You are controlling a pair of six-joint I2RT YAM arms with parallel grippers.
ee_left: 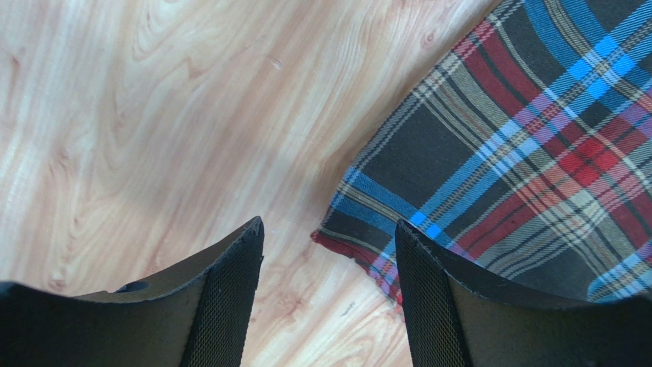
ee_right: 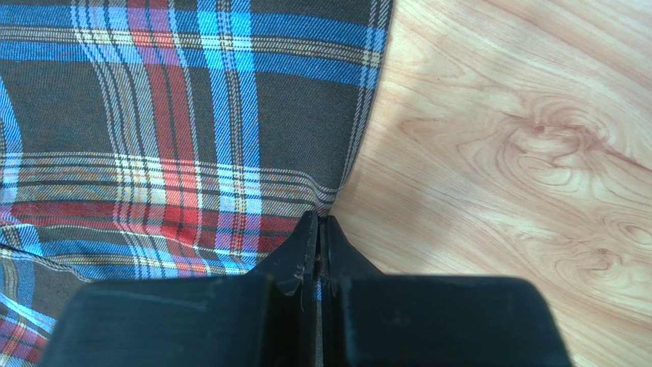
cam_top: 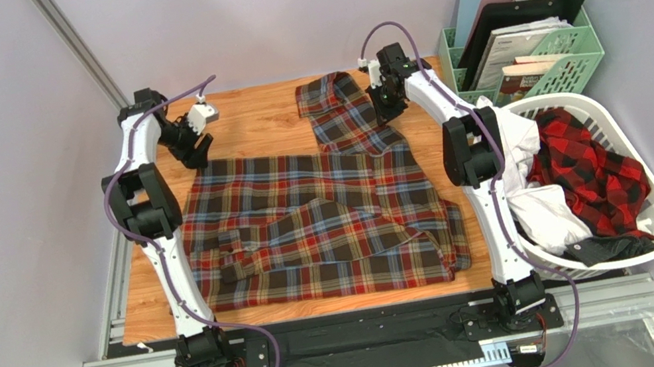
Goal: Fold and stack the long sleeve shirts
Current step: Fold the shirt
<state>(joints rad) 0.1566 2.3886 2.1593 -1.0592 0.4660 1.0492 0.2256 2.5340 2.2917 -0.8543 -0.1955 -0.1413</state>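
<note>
Grip the soft, limp tartan shirt (cam_top: 307, 217) at its hem: right gripper (ee_right: 317, 219) jaws clamp it, left gripper (ee_left: 329, 226) jaws stand apart.

- Top external: high above and behind the arm bases, angled down and forward, distant; takes in the whole light wooden table (cam_top: 259, 120).
- Left wrist: close, looking down past the left hand (ee_left: 329, 229) onto a corner of the dark brown-olive plaid flannel shirt (ee_left: 520, 138).
- Right wrist: closer, looking down past the right hand (ee_right: 317, 222) onto the shirt's edge.
- Shared by all three: shirt and table.
</note>
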